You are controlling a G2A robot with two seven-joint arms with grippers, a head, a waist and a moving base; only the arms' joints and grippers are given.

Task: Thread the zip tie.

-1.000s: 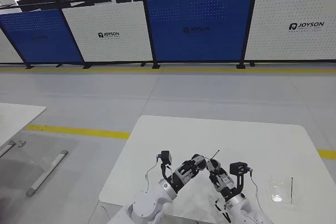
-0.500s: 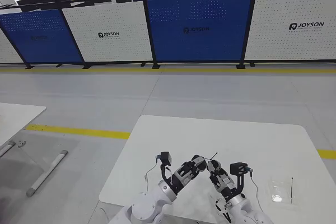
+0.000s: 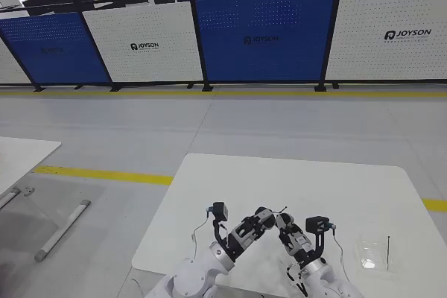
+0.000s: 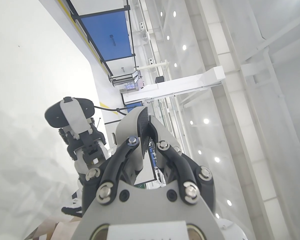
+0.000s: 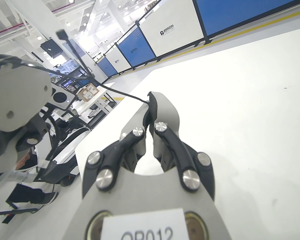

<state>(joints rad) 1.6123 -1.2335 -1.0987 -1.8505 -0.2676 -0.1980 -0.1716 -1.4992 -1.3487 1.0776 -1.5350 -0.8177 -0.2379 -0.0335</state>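
Note:
My right gripper [image 5: 149, 106] is shut on one end of a thin black zip tie [image 5: 76, 57]. The tie runs away from the fingertips, and its small square head stands free in the air. From above, the zip tie [image 3: 284, 210] pokes up between the two grippers near the table's front edge. The left gripper [image 3: 263, 217] sits close beside the right gripper [image 3: 284, 220]. My left gripper [image 4: 145, 123] has its pads pressed together, and I cannot see anything held between them. The left gripper's grey body [image 5: 15, 96] sits close to the tie.
A clear plastic bag [image 3: 371, 253] with another black zip tie [image 3: 388, 248] lies on the white table [image 3: 298, 179] to the right of the arms. The table's front edge runs just below the grippers. A second table [image 3: 15, 160] stands far left.
The tie's free end has dipped a little lower between the grippers. Both arms have hardly moved.

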